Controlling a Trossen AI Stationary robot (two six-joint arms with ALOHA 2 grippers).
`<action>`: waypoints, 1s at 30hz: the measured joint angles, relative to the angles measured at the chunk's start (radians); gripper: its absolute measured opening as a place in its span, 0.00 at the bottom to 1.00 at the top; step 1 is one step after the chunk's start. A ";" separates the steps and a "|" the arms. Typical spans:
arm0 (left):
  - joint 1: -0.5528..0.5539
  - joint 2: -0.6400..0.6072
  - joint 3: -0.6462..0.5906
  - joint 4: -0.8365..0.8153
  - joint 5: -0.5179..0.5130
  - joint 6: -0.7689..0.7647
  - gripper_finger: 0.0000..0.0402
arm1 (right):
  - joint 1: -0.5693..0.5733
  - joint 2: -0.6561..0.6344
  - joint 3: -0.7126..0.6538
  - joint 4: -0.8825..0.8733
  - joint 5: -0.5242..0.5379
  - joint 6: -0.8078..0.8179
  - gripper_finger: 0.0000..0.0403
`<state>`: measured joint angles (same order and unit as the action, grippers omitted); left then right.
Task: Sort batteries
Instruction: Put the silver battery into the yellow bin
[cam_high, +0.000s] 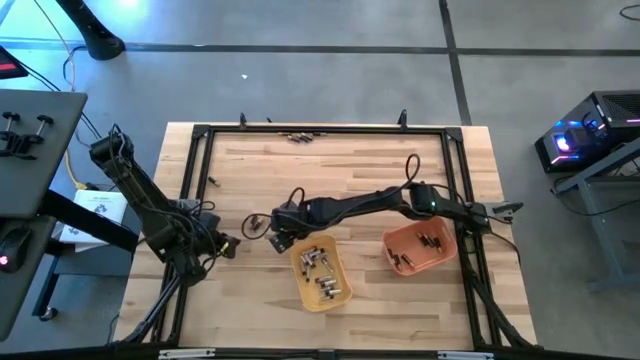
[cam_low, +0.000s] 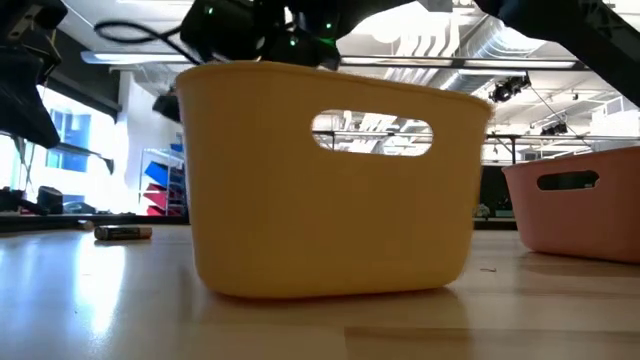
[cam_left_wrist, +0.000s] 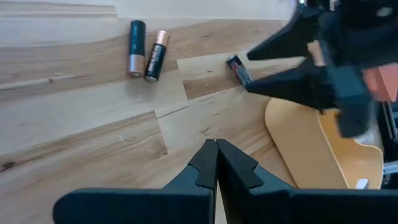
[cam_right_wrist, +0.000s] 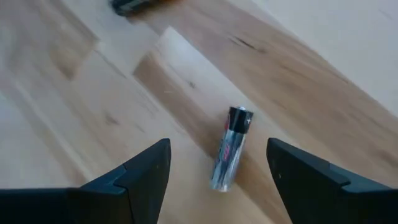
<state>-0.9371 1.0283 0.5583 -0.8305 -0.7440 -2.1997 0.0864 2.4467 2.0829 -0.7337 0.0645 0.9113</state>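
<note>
While the yellow tray (cam_high: 322, 277) held a heap of silvery batteries (cam_high: 321, 272), the orange tray (cam_high: 421, 249) beside it carried a few dark cells (cam_high: 430, 241). From table height the yellow tray's wall hid its contents. More cells lay in a small cluster (cam_high: 300, 136) at the far edge, too small to count. The right gripper (cam_right_wrist: 219, 163) hung with fingers wide apart over one silvery battery (cam_right_wrist: 229, 156) lying loose on the wooden table (cam_high: 350, 170), not touching it. The left gripper (cam_left_wrist: 216, 157) waited at the left, fingers pressed together, empty, with two coppery batteries (cam_left_wrist: 145, 51) ahead of it.
</note>
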 joint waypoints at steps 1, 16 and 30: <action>0.000 0.000 0.000 0.007 -0.001 0.003 0.00 | -0.001 0.006 0.000 -0.004 0.007 0.001 0.64; 0.000 0.000 0.001 0.023 -0.039 0.014 0.00 | -0.003 0.033 0.006 -0.136 0.053 0.033 0.54; 0.002 -0.056 0.001 0.013 -0.123 0.082 0.00 | -0.066 -0.150 0.000 -0.297 0.180 -0.183 0.05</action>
<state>-0.9352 0.9720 0.5591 -0.8176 -0.8672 -2.1177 0.0209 2.2968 2.0827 -1.0308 0.2450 0.7284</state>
